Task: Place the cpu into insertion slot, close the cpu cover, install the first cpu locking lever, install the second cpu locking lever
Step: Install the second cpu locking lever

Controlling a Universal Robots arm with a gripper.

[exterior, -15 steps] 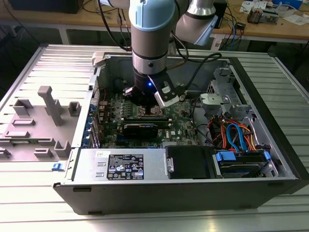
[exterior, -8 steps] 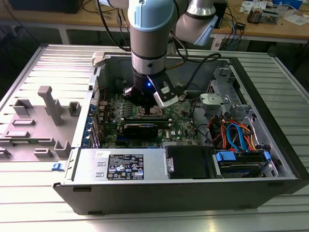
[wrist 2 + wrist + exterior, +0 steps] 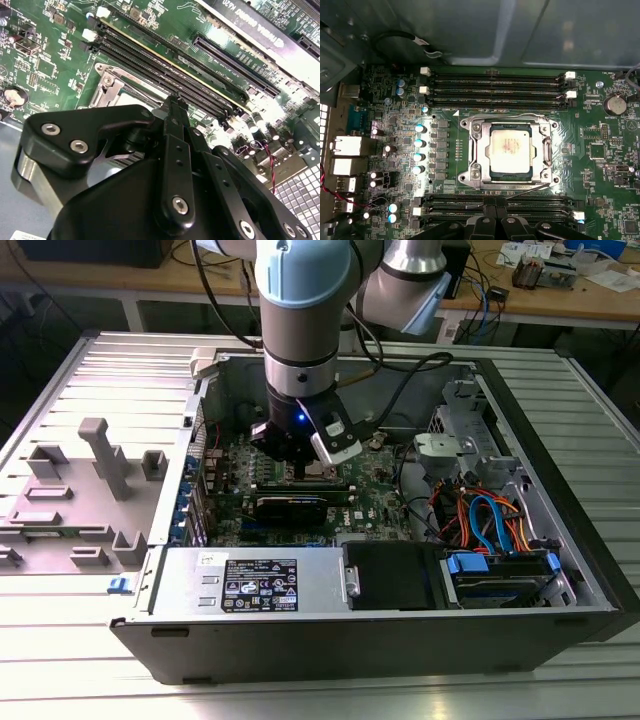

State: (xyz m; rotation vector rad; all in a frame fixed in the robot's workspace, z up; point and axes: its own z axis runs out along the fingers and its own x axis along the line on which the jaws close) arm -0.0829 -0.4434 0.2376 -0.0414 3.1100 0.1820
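Black fingers point(image 3: 495, 220) of the gripper point(image 3: 495, 209), pressed together and holding nothing, rise from the bottom edge of the first wrist view. Just beyond them, at frame centre, the cpu point(image 3: 510, 151) sits in the insertion slot point(image 3: 492, 172) with the cpu cover point(image 3: 545, 150) seemingly closed. Whether both levers are latched cannot be told.

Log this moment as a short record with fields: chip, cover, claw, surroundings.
chip: the cpu lies flat in the insertion slot, silvery top up
cover: the cpu cover lies down around the chip, which shows through its window
claw: the claw sits over the memory slots beside the socket, holding nothing
surroundings: green board inside an open computer case
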